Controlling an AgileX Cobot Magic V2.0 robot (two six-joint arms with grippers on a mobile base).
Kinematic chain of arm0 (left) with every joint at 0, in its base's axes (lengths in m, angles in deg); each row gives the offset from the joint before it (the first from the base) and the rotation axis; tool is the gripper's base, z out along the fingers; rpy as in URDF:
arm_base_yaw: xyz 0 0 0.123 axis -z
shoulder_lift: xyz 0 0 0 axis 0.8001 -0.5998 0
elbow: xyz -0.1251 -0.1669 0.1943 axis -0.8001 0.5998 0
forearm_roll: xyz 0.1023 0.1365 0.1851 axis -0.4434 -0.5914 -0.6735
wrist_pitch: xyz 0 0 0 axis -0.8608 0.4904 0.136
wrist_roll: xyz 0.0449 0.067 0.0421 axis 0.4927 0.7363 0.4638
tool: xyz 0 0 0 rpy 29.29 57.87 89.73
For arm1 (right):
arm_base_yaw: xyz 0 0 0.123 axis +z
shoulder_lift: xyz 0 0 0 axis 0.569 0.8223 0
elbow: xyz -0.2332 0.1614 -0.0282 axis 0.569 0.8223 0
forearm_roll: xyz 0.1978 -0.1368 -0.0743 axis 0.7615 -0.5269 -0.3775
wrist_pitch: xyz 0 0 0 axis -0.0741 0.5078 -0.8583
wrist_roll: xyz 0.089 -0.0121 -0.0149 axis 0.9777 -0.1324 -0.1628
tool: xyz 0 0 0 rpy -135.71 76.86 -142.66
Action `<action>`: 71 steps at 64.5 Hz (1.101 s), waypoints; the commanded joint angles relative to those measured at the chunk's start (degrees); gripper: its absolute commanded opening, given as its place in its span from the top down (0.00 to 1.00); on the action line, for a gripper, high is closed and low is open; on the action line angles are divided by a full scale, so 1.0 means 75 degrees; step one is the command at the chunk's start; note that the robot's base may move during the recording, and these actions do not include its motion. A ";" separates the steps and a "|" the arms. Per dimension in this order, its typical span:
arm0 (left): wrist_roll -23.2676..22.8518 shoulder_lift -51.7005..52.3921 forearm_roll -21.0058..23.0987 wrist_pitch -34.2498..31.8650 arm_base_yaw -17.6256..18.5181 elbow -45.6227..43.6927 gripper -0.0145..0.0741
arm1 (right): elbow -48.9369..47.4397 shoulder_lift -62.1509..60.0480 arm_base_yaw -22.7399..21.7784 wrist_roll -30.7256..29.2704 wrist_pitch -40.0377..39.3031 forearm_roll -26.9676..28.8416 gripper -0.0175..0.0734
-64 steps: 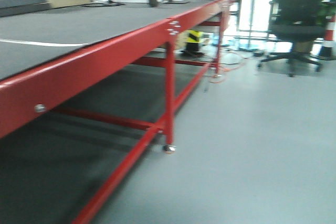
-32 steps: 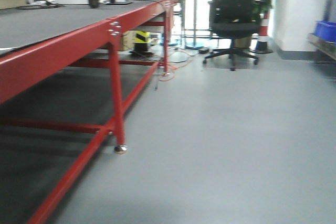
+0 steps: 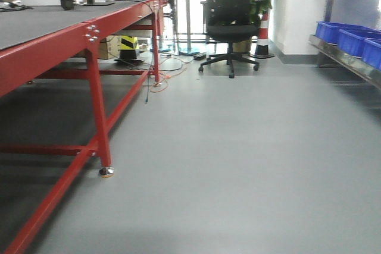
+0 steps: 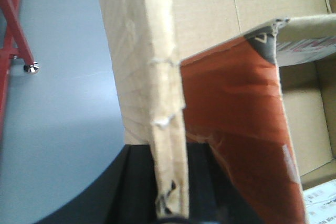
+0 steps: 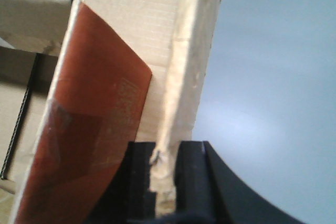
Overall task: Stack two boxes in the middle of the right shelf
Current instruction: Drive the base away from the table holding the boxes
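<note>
**Both grippers clamped on cardboard walls; rack at the right edge**

Your left gripper [image 4: 171, 192] was closed down to the thickness of one board. Its black fingers [image 4: 137, 182] pressed both faces of an upright corrugated wall [image 4: 149, 61] of an open cardboard box [image 4: 247, 9]. The raw edge of that wall ran straight out from between the jaws. To the right of the jaws, inside the box, a reddish-brown flap [image 4: 231, 124] leaned at a slant. To their left lay grey floor [image 4: 63, 93], with a red workbench leg [image 4: 14, 24] and its round metal foot [image 4: 32, 67] at the far upper left.

Your right gripper [image 5: 166, 182] was shut just as narrowly on a cardboard wall [image 5: 194, 51], which was frayed where the fingers bit. A reddish-brown panel [image 5: 89, 103] stood to the left of those jaws, with bare floor to the right. You could not tell from the wrist views whether both grippers held the same box.

In the front view, the red-framed workbench [image 3: 71, 37] ran along the left. An office chair [image 3: 229, 22] and a traffic cone [image 3: 262, 34] stood far ahead. The steel rack [image 3: 345, 63], carrying blue bins [image 3: 339, 31], sat at the right edge.
</note>
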 commanded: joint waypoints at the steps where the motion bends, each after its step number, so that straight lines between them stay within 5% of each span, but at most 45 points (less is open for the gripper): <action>1: 0.0022 0.0120 0.0085 -0.0359 0.0033 -0.0123 0.96 | -0.0099 -0.0095 -0.0057 -0.0102 -0.0359 -0.0094 0.98; 71: 0.0022 0.0120 0.0085 -0.0359 0.0033 -0.0123 0.96 | -0.0099 -0.0095 -0.0057 -0.0102 -0.0359 -0.0094 0.98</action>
